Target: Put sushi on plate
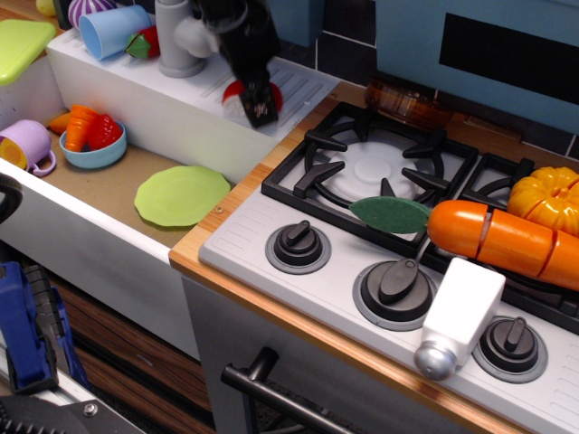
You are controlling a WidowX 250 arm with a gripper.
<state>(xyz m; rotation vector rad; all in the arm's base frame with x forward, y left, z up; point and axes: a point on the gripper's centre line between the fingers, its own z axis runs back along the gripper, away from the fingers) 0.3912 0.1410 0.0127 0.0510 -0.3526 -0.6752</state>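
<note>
The sushi (233, 98), red on top with a white base, lies on the white ribbed drainboard (303, 86) behind the sink. My black gripper (261, 110) is down right at the sushi and covers its middle. The gripper is blurred, so I cannot tell how its jaws stand or whether they hold the sushi. The light-green round plate (182, 195) lies flat on the sink floor, in front of and to the left of the gripper, below the drainboard level.
A blue bowl (93, 149) with orange and red toys and a purple cup (27, 145) sit in the sink to the left. A grey faucet (179, 41) stands just left of the gripper. The stove (380, 172) with a green felt leaf, a carrot and a pumpkin is on the right.
</note>
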